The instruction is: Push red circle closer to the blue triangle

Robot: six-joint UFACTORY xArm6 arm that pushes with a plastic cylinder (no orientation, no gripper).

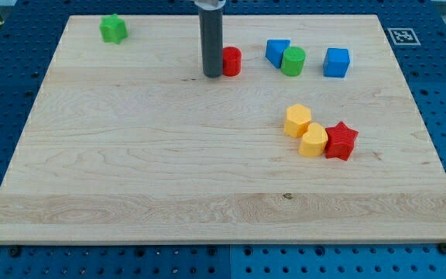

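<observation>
The red circle block (231, 60) sits touching my tip (212, 75) on its right in the view, near the worktop's top edge. No gripper exists on this rod. Further right lies the blue triangle block (276, 51), apart from the circle, touching 1 green cylinder block (293, 60) on the light wooden worktop (130, 170).

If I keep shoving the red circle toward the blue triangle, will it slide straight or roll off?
The red circle stands on its flat end, so it should slide rather than roll. Its curved side may slip off my tip, which sits at its left in the view. The blue triangle looks close; short pushes seem safer.
</observation>
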